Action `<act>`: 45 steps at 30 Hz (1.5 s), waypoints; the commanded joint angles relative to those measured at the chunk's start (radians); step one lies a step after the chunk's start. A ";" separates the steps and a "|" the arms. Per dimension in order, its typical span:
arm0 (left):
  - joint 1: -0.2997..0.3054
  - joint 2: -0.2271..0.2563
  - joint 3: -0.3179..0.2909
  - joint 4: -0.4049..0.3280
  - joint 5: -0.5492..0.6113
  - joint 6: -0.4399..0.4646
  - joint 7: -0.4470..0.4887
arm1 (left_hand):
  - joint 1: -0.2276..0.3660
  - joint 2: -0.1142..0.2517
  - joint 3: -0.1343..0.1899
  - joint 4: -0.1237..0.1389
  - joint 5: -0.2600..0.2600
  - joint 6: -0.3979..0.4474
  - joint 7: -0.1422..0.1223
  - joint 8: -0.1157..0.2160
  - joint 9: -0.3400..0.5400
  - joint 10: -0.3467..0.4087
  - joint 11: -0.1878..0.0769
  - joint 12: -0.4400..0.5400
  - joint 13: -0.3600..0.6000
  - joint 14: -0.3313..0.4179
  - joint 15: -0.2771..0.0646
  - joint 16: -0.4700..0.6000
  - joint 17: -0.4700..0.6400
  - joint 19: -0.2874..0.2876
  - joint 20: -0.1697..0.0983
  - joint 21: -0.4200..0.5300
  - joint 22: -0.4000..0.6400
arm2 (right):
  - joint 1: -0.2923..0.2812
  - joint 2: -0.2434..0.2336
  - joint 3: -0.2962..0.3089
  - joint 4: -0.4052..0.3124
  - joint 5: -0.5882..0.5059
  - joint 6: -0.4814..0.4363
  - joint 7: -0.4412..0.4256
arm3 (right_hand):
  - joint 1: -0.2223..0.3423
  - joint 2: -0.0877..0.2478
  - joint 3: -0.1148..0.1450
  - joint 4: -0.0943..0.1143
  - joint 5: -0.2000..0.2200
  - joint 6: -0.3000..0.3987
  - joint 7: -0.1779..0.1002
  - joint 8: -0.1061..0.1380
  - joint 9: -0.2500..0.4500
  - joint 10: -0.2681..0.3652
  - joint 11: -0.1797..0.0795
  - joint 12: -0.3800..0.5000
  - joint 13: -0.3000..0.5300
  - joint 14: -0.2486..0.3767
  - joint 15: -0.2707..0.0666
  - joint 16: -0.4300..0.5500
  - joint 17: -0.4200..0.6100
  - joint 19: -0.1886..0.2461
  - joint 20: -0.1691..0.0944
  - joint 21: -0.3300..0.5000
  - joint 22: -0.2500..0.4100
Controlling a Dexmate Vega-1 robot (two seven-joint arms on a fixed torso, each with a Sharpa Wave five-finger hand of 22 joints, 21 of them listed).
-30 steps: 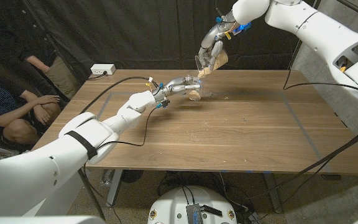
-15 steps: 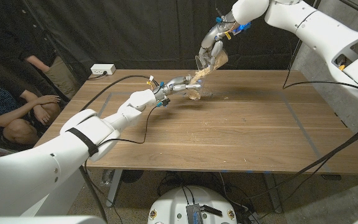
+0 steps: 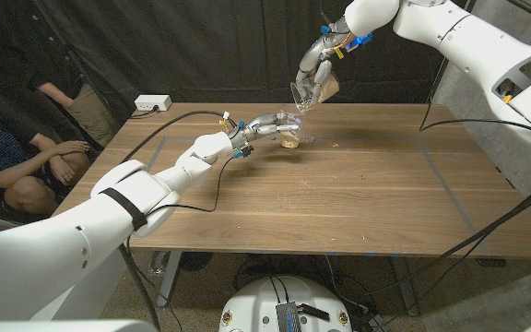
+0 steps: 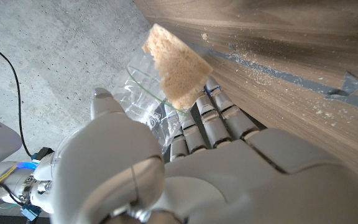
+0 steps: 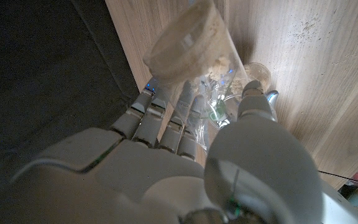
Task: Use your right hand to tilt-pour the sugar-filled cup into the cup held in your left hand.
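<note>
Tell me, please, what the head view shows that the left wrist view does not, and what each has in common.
Head view: the right hand holding the tilted pouring cup above the receiving cup, people seated beside the table, and a white power strip. Left wrist view: a close look at sugar heaped in the receiving cup, spilled grains and blue tape on the wood. Both: the left hand holding the receiving cup.

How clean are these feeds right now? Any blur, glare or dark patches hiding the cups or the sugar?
Head view: evenly lit and sharp, though both cups are small; the tilted cup shows against a black curtain. Left wrist view: the robot hand is soft up close, but the sugar in the receiving cup is crisp. Right wrist view: one side is in deep shadow, and the clear cup is slightly blurred.
</note>
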 commanded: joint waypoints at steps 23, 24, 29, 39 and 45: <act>0.004 -0.005 0.007 -0.007 0.003 -0.026 -0.010 | 0.005 0.004 -0.012 -0.001 -0.002 0.006 -0.005 0.005 0.001 0.006 -0.003 0.010 0.000 0.014 -0.123 0.001 0.003 -0.007 -0.023 0.010 0.003 | 0.006 0.003 -0.019 -0.006 -0.015 0.021 0.025 | 0.020 0.007 0.033 0.024 0.004 0.042 -0.028 0.003 0.000 0.015 -0.004 0.003 0.003 0.008 -0.160 0.006 0.013 -0.011 -0.030 -0.003 0.004; 0.005 -0.004 0.005 -0.008 0.002 -0.028 -0.012 | 0.005 0.004 -0.012 -0.001 -0.002 0.006 -0.005 0.005 0.001 0.005 -0.003 0.010 0.000 0.013 -0.122 0.000 0.003 -0.007 -0.023 0.010 0.003 | 0.005 0.002 -0.018 -0.008 -0.014 0.021 0.025 | 0.020 0.007 0.033 0.024 0.004 0.042 -0.028 0.002 0.000 0.015 -0.006 0.003 0.003 0.009 -0.160 0.006 0.013 -0.011 -0.030 -0.003 0.005; 0.012 0.000 0.002 -0.013 0.000 -0.041 -0.013 | 0.005 0.004 -0.013 0.000 -0.001 0.005 -0.005 0.006 0.001 0.002 -0.002 0.009 0.000 0.013 -0.124 0.000 0.004 -0.007 -0.023 0.010 0.003 | 0.000 0.000 -0.016 -0.019 -0.016 0.017 0.028 | 0.022 0.007 0.034 0.024 0.004 0.044 -0.029 0.002 -0.001 0.017 -0.004 0.001 0.001 0.009 -0.160 0.006 0.015 -0.012 -0.031 -0.003 0.005; 0.018 0.002 0.002 -0.014 0.003 -0.055 -0.018 | 0.005 0.005 -0.014 0.000 -0.001 0.008 -0.006 0.008 0.001 0.008 -0.006 0.012 -0.002 0.015 -0.124 0.001 0.004 -0.006 -0.025 0.012 0.003 | 0.000 -0.007 -0.017 -0.042 -0.027 0.013 0.052 | 0.024 0.007 0.035 0.025 0.004 0.049 -0.032 0.002 -0.003 0.022 -0.004 0.000 0.000 0.011 -0.160 0.008 0.019 -0.013 -0.031 -0.003 0.006; 0.021 0.001 0.001 -0.016 0.001 -0.056 -0.022 | 0.006 0.006 -0.015 0.000 -0.001 0.009 -0.008 0.009 0.001 0.008 -0.005 0.013 -0.001 0.016 -0.124 0.001 0.004 -0.005 -0.025 0.013 0.003 | -0.007 -0.017 -0.017 -0.067 -0.040 0.009 0.066 | 0.028 0.007 0.036 0.024 0.004 0.055 -0.032 0.002 -0.006 0.026 -0.006 -0.001 -0.003 0.014 -0.160 0.009 0.022 -0.013 -0.031 -0.003 0.006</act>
